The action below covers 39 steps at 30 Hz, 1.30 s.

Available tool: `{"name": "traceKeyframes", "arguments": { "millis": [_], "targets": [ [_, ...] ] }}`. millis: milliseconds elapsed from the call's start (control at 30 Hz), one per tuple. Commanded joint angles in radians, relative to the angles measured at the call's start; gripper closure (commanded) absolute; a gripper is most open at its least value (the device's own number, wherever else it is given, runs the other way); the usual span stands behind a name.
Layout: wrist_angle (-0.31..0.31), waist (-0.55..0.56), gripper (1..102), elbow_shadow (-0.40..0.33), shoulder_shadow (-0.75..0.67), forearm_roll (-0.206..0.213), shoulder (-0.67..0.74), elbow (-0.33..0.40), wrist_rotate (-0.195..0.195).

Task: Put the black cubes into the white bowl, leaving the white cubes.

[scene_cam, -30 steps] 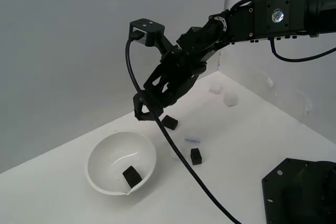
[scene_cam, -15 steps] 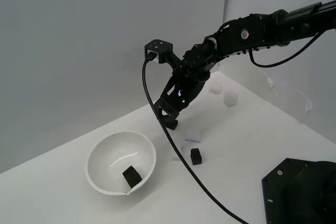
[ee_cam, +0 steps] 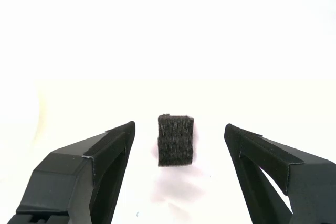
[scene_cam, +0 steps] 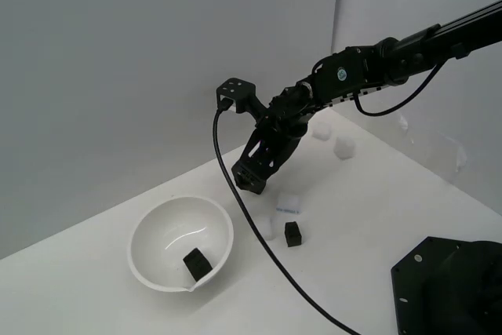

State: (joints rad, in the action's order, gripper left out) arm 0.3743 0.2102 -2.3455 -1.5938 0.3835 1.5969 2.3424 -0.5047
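The gripper point(ee_cam: 178, 140) stood spread around a black cube point(ee_cam: 176, 140), clear gaps either side, beyond the white bowl point(scene_cam: 149, 229) holding another cube point(scene_cam: 197, 263).

Black cube point(ee_cam: 176, 140) between gripper point(ee_cam: 179, 145) fingers: matt, rough, foam-like grain. Fingers point(ee_cam: 110, 150): smooth black plastic, dull sheen. White bowl point(scene_cam: 149, 234): glossy, ceramic-looking. Table point(scene_cam: 376, 194): smooth matt white.
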Motion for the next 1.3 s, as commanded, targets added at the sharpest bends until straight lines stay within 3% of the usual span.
{"name": "traceKeyframes", "arguments": {
  "millis": [0, 167, 467, 633, 767, 967, 1033, 1267],
  "targets": [
    [-0.009, 0.014, 11, -0.002, -0.021, 0.011, 0.018, 0.008, -0.005],
    [-0.055, 0.014, 11, -0.023, -0.02, 0.011, 0.017, 0.031, -0.006],
    [-0.055, 0.014, 13, -0.029, 0.009, 0.011, -0.011, 0.035, -0.006],
    [-0.057, 0.015, 36, -0.026, 0.014, 0.011, -0.015, 0.034, -0.006],
    [-0.055, 0.025, 47, -0.026, 0.014, 0.011, -0.015, 0.034, -0.005],
    [-0.055, 0.049, 85, -0.029, 0.009, 0.011, -0.011, 0.035, -0.005],
    [-0.054, 0.051, 90, -0.029, 0.0, 0.011, -0.003, 0.037, -0.006],
    [-0.015, 0.048, 90, -0.029, -0.098, 0.011, 0.097, 0.035, -0.006]
  ]
}}
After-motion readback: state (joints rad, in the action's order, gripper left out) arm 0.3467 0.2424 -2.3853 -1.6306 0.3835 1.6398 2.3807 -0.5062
